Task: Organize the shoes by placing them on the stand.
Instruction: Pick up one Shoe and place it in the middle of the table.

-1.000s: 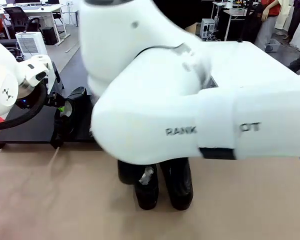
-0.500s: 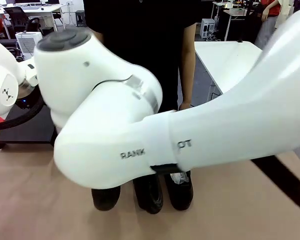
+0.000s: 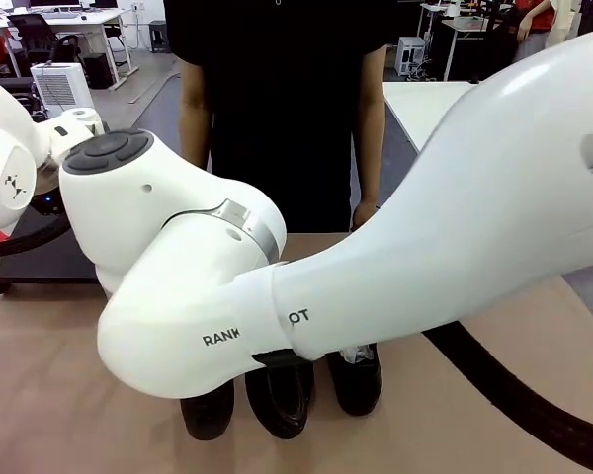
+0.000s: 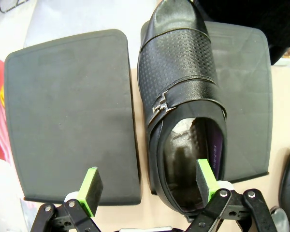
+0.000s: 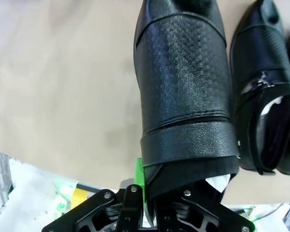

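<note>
Right arm has swung lower and left across the view
Our right gripper is clamped on a shoe by its heel collar, beside two more shoes on the table; our left gripper hangs spread over the stand, where one shoe sits. We judge the thin collar grip may let the toe swing and knock that one

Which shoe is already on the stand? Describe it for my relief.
Find the black stand, two panels side by side in the left wrist view. One shoe lies along the picture-right panel, toe pointing away from the open left hand. It alone rests on the stand; the other shoes cluster off it at the near edge of the tan table.
</note>
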